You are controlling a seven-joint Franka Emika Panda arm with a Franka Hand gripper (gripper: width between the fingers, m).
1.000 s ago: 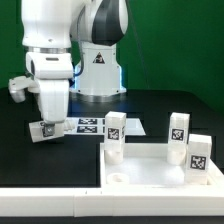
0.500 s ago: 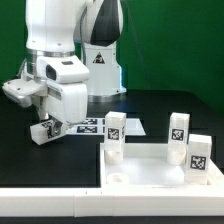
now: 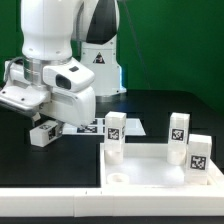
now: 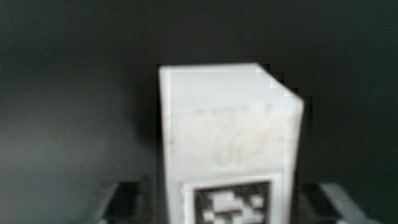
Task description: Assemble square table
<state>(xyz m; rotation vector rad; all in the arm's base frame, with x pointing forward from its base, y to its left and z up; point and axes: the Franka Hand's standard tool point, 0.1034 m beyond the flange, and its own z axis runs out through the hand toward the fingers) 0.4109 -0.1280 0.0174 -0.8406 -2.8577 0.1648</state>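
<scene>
The white square table top (image 3: 150, 172) lies at the exterior view's lower right, rim up. Three white tagged legs stand upright on it: one at its far left corner (image 3: 114, 137), two at the right (image 3: 178, 136) (image 3: 198, 155). A corner hole (image 3: 121, 175) shows in front. My gripper (image 3: 45, 126) hangs left of the top, just above the black table, opening around the fourth leg (image 3: 41, 134). In the wrist view that leg (image 4: 228, 130) fills the middle, tag toward the camera, with a dark finger (image 4: 128, 202) on each side of it.
The marker board (image 3: 97, 127) lies on the black table behind the table top, partly hidden by my arm. The white robot base (image 3: 98, 62) stands at the back. A green wall closes the scene behind.
My wrist has swung and tilted, with the hand still at about the same place. The leg stays between the opening jaws at about the same spot.
</scene>
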